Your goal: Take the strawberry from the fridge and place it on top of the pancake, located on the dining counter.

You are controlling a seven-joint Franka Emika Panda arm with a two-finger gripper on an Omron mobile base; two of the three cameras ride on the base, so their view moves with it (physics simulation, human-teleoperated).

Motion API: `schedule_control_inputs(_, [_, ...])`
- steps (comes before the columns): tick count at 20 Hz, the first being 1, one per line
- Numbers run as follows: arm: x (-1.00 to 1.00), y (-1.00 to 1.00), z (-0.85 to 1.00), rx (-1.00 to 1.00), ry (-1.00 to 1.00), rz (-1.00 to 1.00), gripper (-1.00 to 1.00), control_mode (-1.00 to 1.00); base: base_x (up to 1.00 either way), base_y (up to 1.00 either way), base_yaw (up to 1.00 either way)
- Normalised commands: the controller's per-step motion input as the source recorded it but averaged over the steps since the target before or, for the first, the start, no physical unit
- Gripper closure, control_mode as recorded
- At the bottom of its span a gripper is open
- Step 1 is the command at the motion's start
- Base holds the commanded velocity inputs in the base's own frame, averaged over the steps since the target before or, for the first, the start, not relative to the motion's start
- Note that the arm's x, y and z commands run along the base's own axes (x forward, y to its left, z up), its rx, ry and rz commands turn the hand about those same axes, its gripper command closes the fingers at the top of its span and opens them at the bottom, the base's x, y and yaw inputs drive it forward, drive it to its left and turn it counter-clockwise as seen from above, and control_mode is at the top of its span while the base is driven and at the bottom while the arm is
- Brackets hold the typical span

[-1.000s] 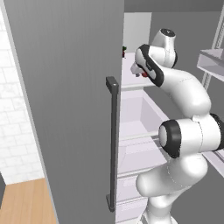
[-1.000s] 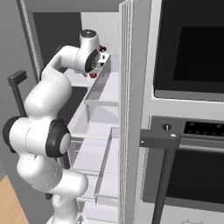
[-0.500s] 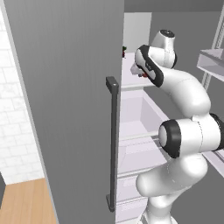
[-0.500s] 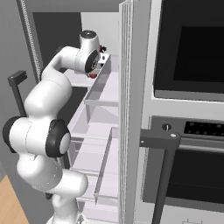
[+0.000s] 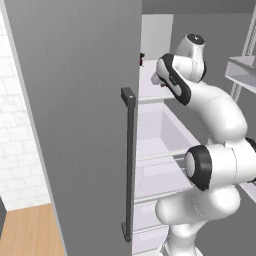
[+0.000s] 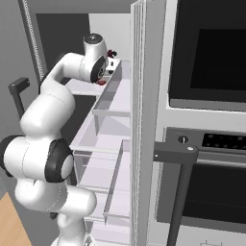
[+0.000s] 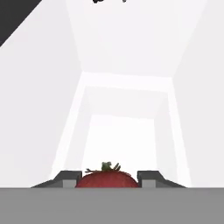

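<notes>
Two things are separating this moment from a second ago: the jaws, which were standing wide then, are now drawn in, and the arm itself is sitting in almost the same reach, high into the fridge. We are seeing no shift of the base between the pictures, since the open door with its dark bar handle and the wall oven are lying where they lay before. In the hand view the gripper is closing its two grey fingers on either side of the strawberry, a red fruit with a small green tuft on top, which is sitting squarely between them and touching both, so we are reading it as clamped on the fruit. Beyond it, the white walls and floor of the shelf are running away toward the back of the compartment. From the right base view we are finding the gripper at the upper shelf level, just beside the door bin, with a speck of red showing under the hand, though we cannot tell for sure what it is. In the left base view the wrist is covering the fingers, and a second small dark red item with green is resting farther back on the same shelf level, apart from the hand.
</notes>
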Motion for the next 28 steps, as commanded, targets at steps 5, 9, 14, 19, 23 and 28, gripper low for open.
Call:
schedule_control_inputs(5, [-0.57, 0.0, 0.08, 0.0, -0.18, -0.02, 1.0, -1.0, 0.0, 0.0, 0.0])
schedule_control_inputs(9, [-0.69, 0.0, 0.29, 0.02, 0.0, -0.01, 1.0, -1.0, 0.0, 0.0, 0.0])
schedule_control_inputs(14, [-1.0, 0.0, 0.01, 0.01, -0.02, -0.06, 1.0, -1.0, 0.0, 0.0, 0.0])
schedule_control_inputs(19, [-0.99, 0.04, 0.03, 0.0, 0.0, -0.08, 1.0, -1.0, 0.0, 0.0, 0.0])
schedule_control_inputs(23, [-1.0, 0.0, 0.04, 0.0, -0.05, -0.06, 1.0, -1.0, 0.0, 0.0, 0.0])
schedule_control_inputs(28, [-0.97, 0.14, 0.01, 0.0, -0.01, -0.02, 1.0, -1.0, 0.0, 0.0, 0.0])
